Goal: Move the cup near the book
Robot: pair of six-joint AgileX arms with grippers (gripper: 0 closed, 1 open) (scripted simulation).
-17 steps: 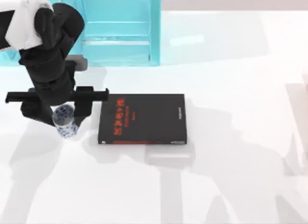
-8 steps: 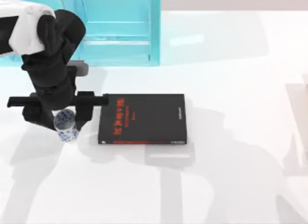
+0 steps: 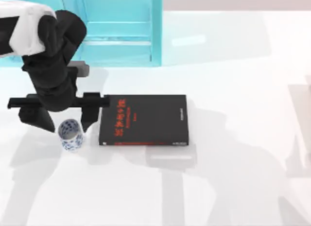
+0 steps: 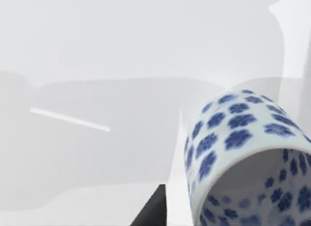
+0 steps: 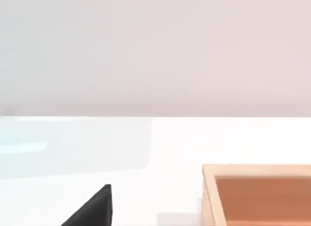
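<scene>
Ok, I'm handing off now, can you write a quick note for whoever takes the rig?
Left pincer: open, just above the cup, not gripping it.
Right arm: parked off the table's right side.
Cup: upright on the table, just left of the book, a small gap between them.
Done: cup placed near the book.
Left: lift the left arm clear without knocking the cup.

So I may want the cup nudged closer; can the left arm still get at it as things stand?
Probably yes. The left gripper hangs open right over the cup, fingers on either side and apart from it; the book lies beside, not between.
</scene>
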